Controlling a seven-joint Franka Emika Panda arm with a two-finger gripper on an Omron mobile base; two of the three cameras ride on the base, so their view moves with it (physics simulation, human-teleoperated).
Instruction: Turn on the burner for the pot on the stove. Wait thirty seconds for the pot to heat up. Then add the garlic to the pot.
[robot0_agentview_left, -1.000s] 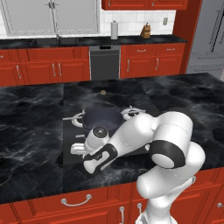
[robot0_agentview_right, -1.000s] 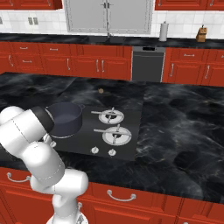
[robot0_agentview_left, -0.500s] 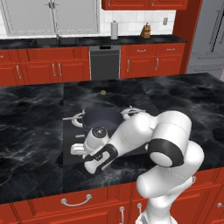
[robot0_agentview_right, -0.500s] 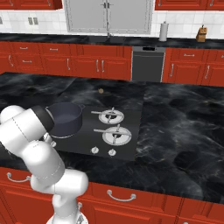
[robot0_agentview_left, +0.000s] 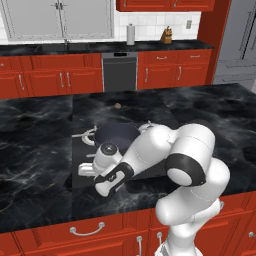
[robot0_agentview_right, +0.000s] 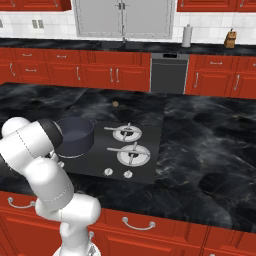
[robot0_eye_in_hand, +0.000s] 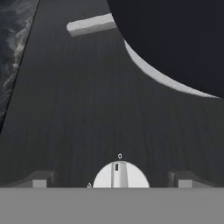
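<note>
On the dark marble table (robot0_agentview_left: 35, 150) in the left base view, the black stove (robot0_agentview_left: 85, 172) lies flat, and the arm bends down over its near left part. The pot (robot0_agentview_left: 117, 136) stands on the near left burner, and the ring of the burner (robot0_agentview_left: 89, 136) behind it peeks out at its left edge. The garlic (robot0_agentview_left: 117, 105) lies alone on the table beyond the stove, well apart from the pot. The pincer (robot0_agentview_left: 100, 186) hangs low over the stove's near edge; how wide it stands cannot be told from this side.

From the right base view, the pot (robot0_agentview_right: 75, 136) sits on the near left burner, with two bare burners (robot0_agentview_right: 126, 132) to its right and silver knobs (robot0_agentview_right: 108, 172) along the near edge. The garlic (robot0_agentview_right: 115, 104) rests on the table (robot0_agentview_right: 210, 140) past the stove (robot0_agentview_right: 150, 150). The arm hides the stove's left end.

Seen in the hand view, the pincer (robot0_eye_in_hand: 113, 179) stands wide open and holds nothing; its two fingertips (robot0_eye_in_hand: 39, 180) rise on either side of a white knob (robot0_eye_in_hand: 120, 176), apart from it. Beyond, the pot's (robot0_eye_in_hand: 175, 39) dark wall looms over a silver burner ring (robot0_eye_in_hand: 153, 74) on the stove (robot0_eye_in_hand: 74, 109).
</note>
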